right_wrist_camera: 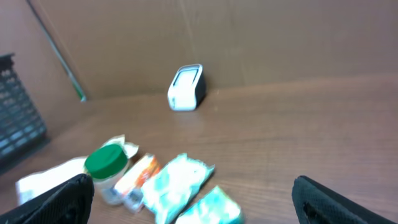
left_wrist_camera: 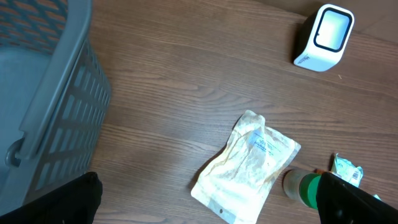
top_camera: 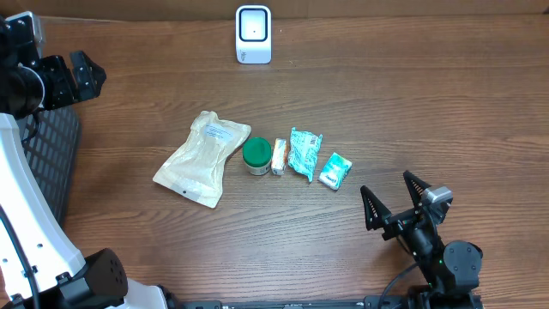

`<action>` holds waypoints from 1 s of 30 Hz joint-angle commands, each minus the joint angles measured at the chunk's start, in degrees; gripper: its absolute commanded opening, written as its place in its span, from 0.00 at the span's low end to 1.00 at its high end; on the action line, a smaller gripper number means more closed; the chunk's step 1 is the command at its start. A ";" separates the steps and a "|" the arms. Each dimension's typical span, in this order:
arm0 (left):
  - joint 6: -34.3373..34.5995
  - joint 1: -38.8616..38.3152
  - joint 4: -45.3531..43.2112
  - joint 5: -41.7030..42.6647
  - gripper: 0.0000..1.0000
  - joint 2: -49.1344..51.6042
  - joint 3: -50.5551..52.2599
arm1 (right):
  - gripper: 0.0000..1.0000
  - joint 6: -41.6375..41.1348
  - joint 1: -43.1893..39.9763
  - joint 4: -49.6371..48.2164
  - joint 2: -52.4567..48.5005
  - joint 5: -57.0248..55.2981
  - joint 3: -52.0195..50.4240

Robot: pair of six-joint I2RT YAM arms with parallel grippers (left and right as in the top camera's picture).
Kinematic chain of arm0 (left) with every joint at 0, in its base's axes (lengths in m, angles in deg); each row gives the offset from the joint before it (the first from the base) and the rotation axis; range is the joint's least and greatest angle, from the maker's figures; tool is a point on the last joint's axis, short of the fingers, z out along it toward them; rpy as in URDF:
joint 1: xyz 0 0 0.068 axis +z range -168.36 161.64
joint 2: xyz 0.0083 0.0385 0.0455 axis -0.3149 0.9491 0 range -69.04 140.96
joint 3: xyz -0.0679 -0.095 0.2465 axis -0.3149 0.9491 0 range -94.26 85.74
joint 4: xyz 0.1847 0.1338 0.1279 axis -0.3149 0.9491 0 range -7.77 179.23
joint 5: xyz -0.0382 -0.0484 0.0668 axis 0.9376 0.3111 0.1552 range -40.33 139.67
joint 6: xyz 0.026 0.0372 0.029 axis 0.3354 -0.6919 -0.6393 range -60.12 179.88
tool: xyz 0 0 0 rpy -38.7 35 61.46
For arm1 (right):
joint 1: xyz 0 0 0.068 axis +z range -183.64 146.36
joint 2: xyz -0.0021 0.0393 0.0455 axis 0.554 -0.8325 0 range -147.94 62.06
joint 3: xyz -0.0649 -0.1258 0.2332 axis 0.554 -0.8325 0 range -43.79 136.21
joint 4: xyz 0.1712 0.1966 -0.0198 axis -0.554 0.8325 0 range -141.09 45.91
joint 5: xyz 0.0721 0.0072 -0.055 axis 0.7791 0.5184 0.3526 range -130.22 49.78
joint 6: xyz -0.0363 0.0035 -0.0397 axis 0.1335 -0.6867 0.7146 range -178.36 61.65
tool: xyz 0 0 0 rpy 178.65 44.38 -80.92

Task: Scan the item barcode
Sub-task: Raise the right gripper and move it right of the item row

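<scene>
A white barcode scanner (top_camera: 253,34) stands at the back of the table, also in the left wrist view (left_wrist_camera: 324,37) and the right wrist view (right_wrist_camera: 186,87). A row of items lies mid-table: a beige pouch (top_camera: 202,158) (left_wrist_camera: 247,168), a green-lidded jar (top_camera: 256,155) (right_wrist_camera: 106,165), a small orange-and-white packet (top_camera: 279,156), a teal packet (top_camera: 304,153) (right_wrist_camera: 177,183) and a smaller teal packet (top_camera: 335,170). My left gripper (top_camera: 90,75) hangs open at the far left, above the basket edge. My right gripper (top_camera: 390,193) stands open just right of the smaller teal packet. Neither holds anything.
A dark slatted basket (top_camera: 47,154) sits at the table's left edge, filling the left of the left wrist view as a grey slatted wall (left_wrist_camera: 68,106). Brown cardboard walls (right_wrist_camera: 261,37) stand behind the scanner.
</scene>
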 commanded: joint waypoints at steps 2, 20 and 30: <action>-0.83 -0.39 0.00 -0.33 1.00 0.13 -0.15 | 1.00 0.46 -0.11 6.84 -1.27 2.12 10.27; -0.83 -0.39 0.00 -0.33 1.00 0.13 -0.15 | 1.00 2.78 -0.11 44.22 -36.63 2.49 52.46; -0.83 -0.39 0.00 -0.33 1.00 0.15 -0.15 | 1.00 2.40 -0.11 48.19 -44.85 6.23 54.40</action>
